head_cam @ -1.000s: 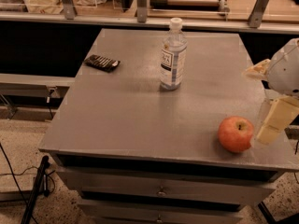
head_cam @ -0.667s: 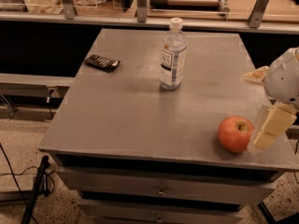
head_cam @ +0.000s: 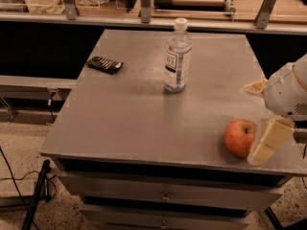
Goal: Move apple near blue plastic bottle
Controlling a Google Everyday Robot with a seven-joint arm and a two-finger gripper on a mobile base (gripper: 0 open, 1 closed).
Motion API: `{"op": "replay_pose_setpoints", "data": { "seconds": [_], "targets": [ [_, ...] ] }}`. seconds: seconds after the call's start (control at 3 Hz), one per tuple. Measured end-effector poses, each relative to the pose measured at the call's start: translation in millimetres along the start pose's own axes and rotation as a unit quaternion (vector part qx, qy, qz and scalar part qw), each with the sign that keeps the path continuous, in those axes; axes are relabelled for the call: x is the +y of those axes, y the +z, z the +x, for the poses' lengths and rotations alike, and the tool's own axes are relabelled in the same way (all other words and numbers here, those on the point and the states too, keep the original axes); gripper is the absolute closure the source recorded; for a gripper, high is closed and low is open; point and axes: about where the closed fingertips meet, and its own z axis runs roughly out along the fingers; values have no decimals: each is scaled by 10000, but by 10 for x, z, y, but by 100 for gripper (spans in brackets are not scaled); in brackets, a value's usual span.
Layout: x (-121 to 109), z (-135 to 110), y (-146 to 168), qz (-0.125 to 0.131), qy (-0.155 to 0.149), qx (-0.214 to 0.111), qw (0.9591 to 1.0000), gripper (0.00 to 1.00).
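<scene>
The red-orange apple (head_cam: 240, 138) sits on the grey table (head_cam: 134, 119) near its front right corner. The blue plastic bottle (head_cam: 178, 56) stands upright with a white cap toward the back middle of the table, well apart from the apple. My gripper (head_cam: 263, 146) hangs from the white arm (head_cam: 290, 92) at the right edge, low over the table. It is right beside the apple on its right side.
A flat dark striped packet (head_cam: 105, 64) lies at the back left of the table. Drawers (head_cam: 165, 195) are under the tabletop. A shelf with railings (head_cam: 144, 13) runs behind the table. A dark stand and cables (head_cam: 33, 195) are on the floor at the left.
My gripper has moved down and to the left, closer to the apple's right side. The apple and the bottle have not moved.
</scene>
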Motion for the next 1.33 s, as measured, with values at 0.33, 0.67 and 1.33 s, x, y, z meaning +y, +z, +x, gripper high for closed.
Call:
{"op": "replay_pose_setpoints", "data": {
  "seconds": [0.33,0.67,1.33],
  "targets": [
    [28,4,76,-134,-106,-6,9999,0],
    [45,8,140,-244,-185,-7,9995,0],
    [54,9,178,-279,-224,5,9994,20]
  ]
}}
